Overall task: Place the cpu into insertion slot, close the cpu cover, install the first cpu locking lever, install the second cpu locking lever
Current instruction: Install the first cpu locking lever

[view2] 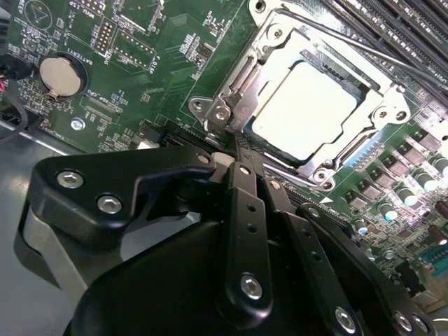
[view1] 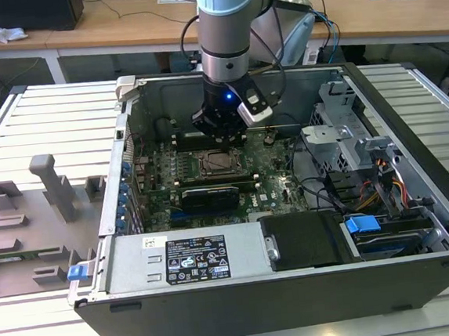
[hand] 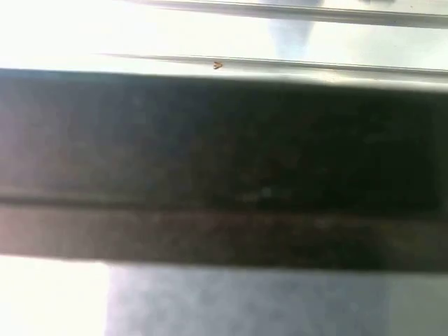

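Tool point(view2: 234, 157): black, two-fingered, jaws drawn narrow with the tips nearly together and nothing seen between them; in the second wrist view it occupied the lower half of the frame, tips just beside the near edge of the socket. In the exterior view the tool point(view1: 220, 135) hung at upper centre, inside the open computer case point(view1: 298, 287), just above the socket. Cpu point(view2: 306, 108): flat square chip, pale silver top, seated in the insertion slot point(view2: 350, 150) at upper right of the second wrist view. Cpu cover point(view2: 280, 52): silvery frame, lying closed around the chip, its window exposing the chip top. One locking lever point(view2: 364, 49): thin metal rod running along the far side of the socket at upper right of the frame; whether it was latched, cannot tell. Motherboard point(view2: 140, 63): green, with a round coin battery point(view2: 61, 75) at upper left. Memory slots point(view2: 406, 28): long, dark, at the far upper right. In the exterior view the case stood on a slatted metal surface point(view1: 39, 113), with grey fixture blocks point(view1: 53, 183) at centre left.
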Robot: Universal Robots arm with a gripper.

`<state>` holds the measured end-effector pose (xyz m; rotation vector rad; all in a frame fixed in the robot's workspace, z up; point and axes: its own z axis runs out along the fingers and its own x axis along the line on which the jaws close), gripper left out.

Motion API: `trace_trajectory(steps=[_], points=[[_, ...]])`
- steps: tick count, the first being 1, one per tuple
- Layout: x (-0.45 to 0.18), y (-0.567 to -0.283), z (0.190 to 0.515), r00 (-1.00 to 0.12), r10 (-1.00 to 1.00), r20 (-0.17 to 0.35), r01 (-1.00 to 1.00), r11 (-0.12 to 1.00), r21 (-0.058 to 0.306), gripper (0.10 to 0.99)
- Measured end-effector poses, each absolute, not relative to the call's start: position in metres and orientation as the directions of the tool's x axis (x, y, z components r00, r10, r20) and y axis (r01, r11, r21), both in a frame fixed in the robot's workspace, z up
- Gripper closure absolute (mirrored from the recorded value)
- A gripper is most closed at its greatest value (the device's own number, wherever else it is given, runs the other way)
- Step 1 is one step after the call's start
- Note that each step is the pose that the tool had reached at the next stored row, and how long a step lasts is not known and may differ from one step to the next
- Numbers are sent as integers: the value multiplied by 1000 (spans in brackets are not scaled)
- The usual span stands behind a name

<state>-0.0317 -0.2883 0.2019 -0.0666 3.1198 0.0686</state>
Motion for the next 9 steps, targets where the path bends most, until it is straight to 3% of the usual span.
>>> trace_trajectory(steps=[9], points=[[-32,-288,207,-999,-42,-21,-43,998,42,980]])
